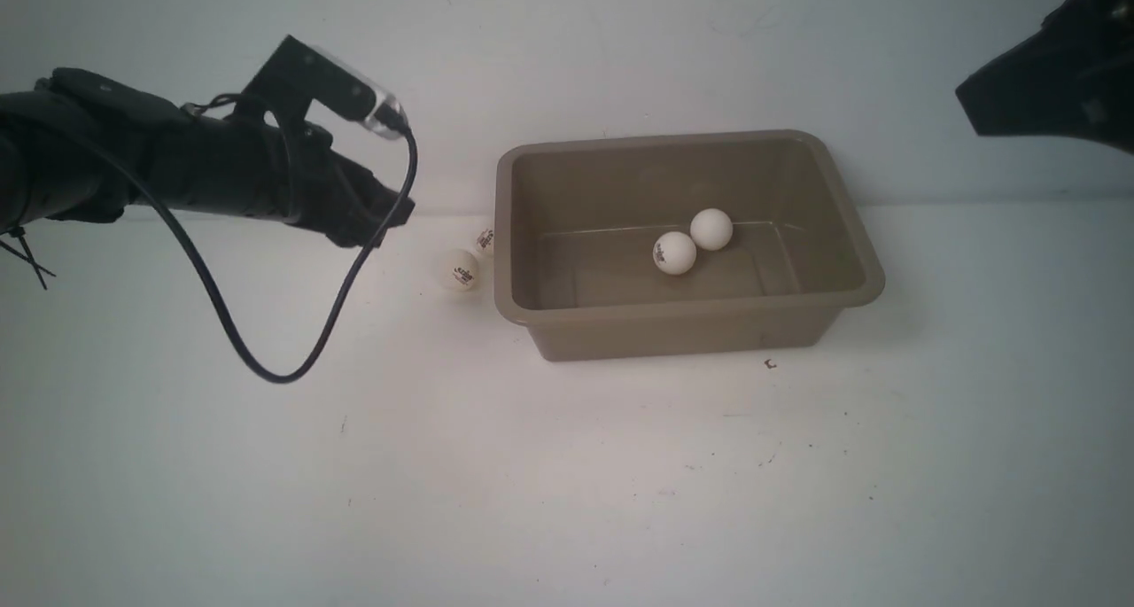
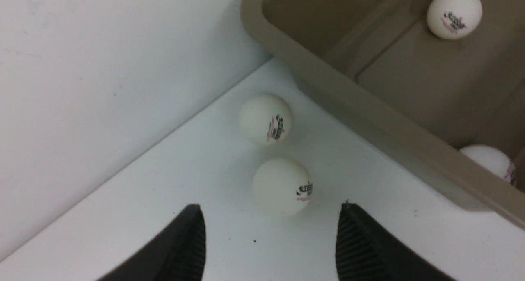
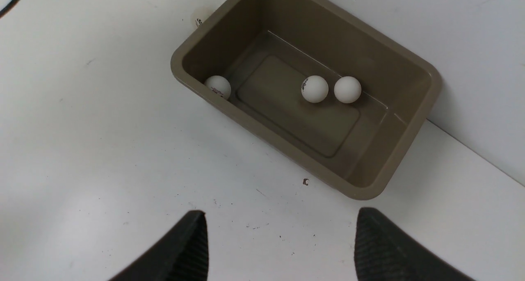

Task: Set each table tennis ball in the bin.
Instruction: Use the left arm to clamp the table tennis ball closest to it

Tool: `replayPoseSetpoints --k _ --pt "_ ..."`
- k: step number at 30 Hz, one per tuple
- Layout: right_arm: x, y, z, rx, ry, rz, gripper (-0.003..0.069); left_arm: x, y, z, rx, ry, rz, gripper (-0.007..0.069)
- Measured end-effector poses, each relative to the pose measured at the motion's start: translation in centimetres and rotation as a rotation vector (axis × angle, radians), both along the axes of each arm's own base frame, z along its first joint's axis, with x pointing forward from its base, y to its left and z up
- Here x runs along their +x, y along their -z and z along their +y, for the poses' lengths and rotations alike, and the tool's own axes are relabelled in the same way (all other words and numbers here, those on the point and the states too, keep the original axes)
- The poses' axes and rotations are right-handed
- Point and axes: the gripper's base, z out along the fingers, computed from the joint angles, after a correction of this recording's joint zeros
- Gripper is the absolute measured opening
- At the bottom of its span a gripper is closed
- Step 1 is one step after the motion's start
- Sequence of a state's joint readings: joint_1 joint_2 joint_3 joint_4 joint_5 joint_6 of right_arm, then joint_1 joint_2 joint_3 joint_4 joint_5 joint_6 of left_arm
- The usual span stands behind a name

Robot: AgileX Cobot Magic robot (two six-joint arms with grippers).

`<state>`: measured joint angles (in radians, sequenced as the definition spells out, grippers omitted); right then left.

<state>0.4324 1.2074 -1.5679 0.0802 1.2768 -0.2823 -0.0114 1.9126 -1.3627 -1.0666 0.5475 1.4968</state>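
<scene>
Left arm [image 1: 133, 159] and right arm [image 1: 1054, 66] both aloft, neither holding anything.
The left arm reaches in level from the left edge of the desk [image 1: 567, 483]. The left gripper [image 2: 270, 219] points downward, jaws apart. The right arm hangs high over the far right corner, and the right gripper [image 3: 281, 227] likewise gapes.

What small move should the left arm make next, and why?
Probably ease the left gripper forward around the nearer ball, then close. Its jaws stand open just short of that ball, and it and the farther ball lie outside the bin.
</scene>
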Motion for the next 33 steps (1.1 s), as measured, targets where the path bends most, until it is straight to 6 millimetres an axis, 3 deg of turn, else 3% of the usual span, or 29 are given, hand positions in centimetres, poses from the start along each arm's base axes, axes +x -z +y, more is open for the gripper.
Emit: replayPoseSetpoints --k 9,23,33 --pt "-0.2 0.0 0.4 0.042 -0.021 0.019 0.0440 3.6 4.1 -1.2 -0.055 0.155 0.113 0.0394" --pt "-0.2 0.0 0.4 0.044 -0.023 0.021 0.0440 7.9 3.8 -1.3 -0.018 0.218 0.157 0.0394" --pt "-0.2 0.0 0.4 0.045 -0.023 0.022 0.0440 8.8 6.5 -1.4 -0.007 0.224 0.255 0.0394"
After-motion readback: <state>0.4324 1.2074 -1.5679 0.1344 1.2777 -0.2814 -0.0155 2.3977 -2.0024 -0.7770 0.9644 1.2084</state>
